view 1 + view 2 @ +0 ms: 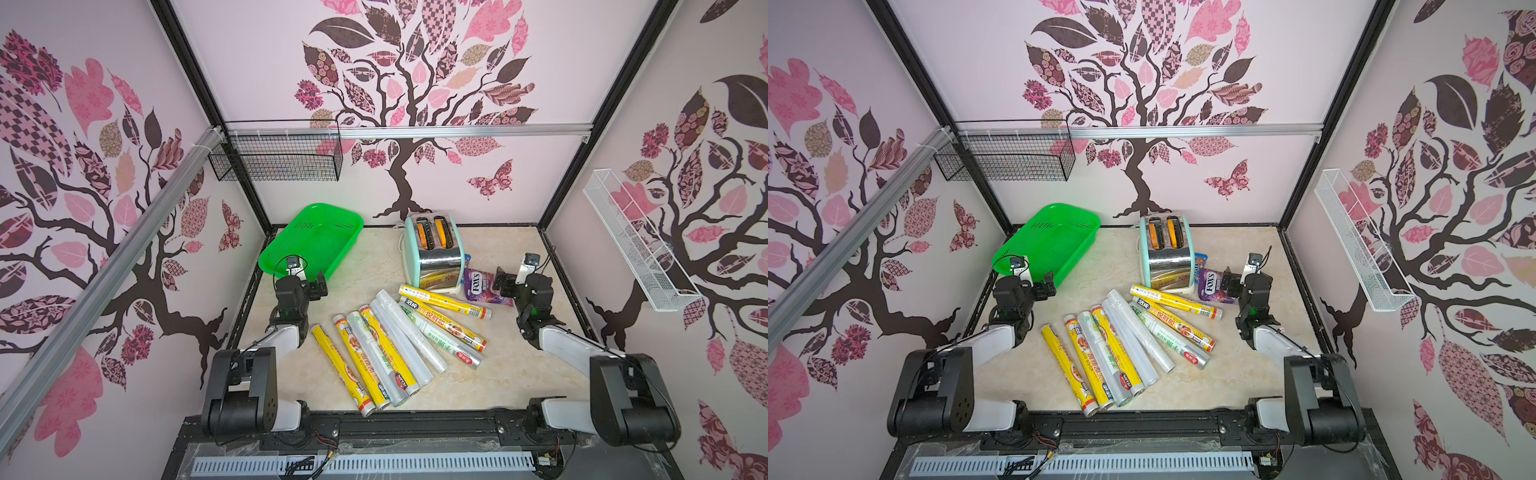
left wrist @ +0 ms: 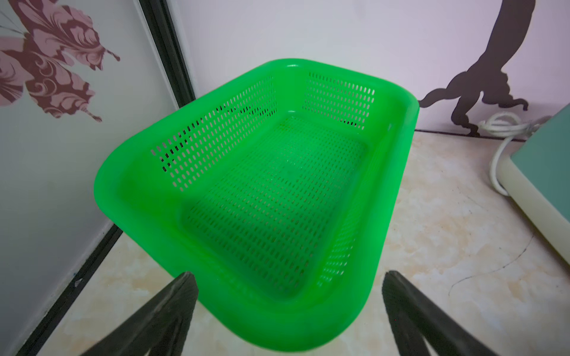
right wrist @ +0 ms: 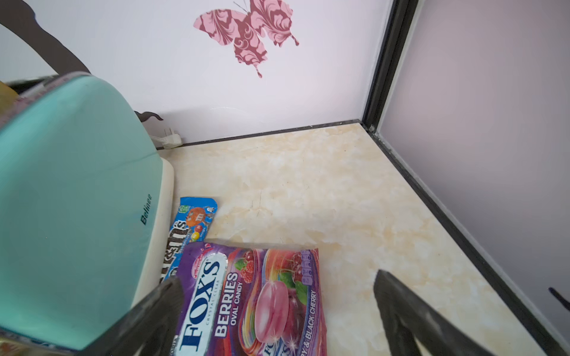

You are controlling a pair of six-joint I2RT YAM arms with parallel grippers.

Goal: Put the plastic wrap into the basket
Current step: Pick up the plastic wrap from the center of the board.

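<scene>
Several plastic wrap rolls (image 1: pixel 390 345), some yellow and others clear or silvery, lie fanned out on the table between my two arms in both top views (image 1: pixel 1121 340). The green basket (image 1: pixel 320 245) stands empty at the back left, against the wall. My left gripper (image 1: pixel 321 282) hovers open just in front of the basket's near corner. In the left wrist view its dark fingers flank the basket (image 2: pixel 277 197), with nothing between them. My right gripper (image 1: pixel 503 282) is open at the right, above the candy bag, and holds nothing.
A mint toaster (image 1: pixel 434 253) stands at the back middle. A purple FOX'S candy bag (image 1: pixel 482 286) and an M&M's pack (image 3: pixel 192 222) lie beside it. A black wire basket (image 1: pixel 278 156) hangs on the back wall, and a white wire rack (image 1: pixel 636 237) on the right wall.
</scene>
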